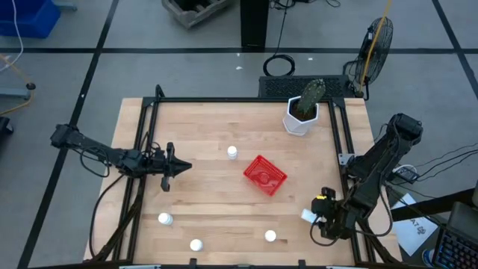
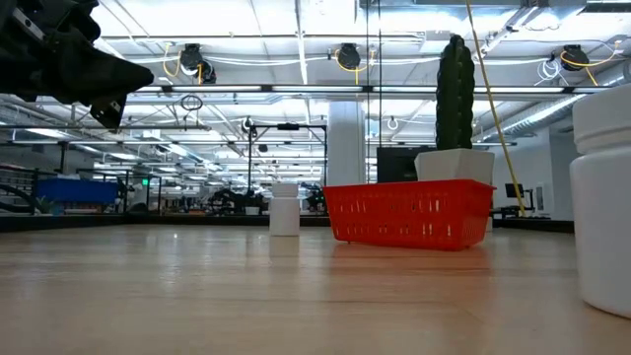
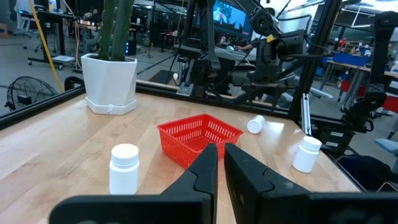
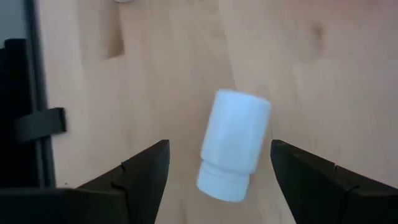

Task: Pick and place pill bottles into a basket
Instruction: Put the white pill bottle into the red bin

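Right gripper is held wide open over a toppled pill bottle, nothing gripped, at table's 4 o'clock. Left gripper, fingers nearly closed and empty, is poised at 9 o'clock. Basket is seen near centre w/ other bottles scattered round it.

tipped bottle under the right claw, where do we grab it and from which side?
Grip the tipped pill bottle across its cylindrical body, above the cap, coming straight down from above. It lies on its side on the table, so the round flanks face the open right claw, whose fingers already flank it. It sits slightly skewed, so a small wrist rotation would probably square the grip.
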Controlling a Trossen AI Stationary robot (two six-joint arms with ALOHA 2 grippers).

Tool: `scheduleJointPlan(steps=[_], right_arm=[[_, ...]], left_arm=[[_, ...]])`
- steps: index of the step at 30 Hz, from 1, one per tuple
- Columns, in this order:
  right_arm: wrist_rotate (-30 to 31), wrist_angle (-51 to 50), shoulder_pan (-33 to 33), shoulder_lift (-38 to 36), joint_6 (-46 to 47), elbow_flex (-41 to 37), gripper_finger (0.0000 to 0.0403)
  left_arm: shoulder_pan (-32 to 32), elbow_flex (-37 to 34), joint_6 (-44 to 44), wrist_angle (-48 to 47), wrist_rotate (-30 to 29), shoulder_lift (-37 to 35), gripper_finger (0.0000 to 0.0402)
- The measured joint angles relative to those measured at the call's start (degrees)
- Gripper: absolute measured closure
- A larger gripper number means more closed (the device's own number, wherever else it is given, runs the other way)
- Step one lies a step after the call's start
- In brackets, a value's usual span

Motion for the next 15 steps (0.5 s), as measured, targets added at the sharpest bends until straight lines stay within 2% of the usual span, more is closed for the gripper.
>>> scheduleJointPlan(steps=[3,7,15], right_arm=[[-2.29,-0.65,0.0,1.31,1.54,-1.39,0.0133],[-3.72,3.39,0.37,3.08,1.93,-2.61,0.0133],[-1.18,5.47,0.11,6.91,-1.35,-2.79,0.0133]], left_arm=[[0.01,0.0,0.0,0.02,-0.02,0.0,0.0369],[0.02,-0.01,0.0,0.0,-0.02,-0.02,0.0369],[0.01,0.0,0.0,0.0,0.0,-0.02,0.0369]])
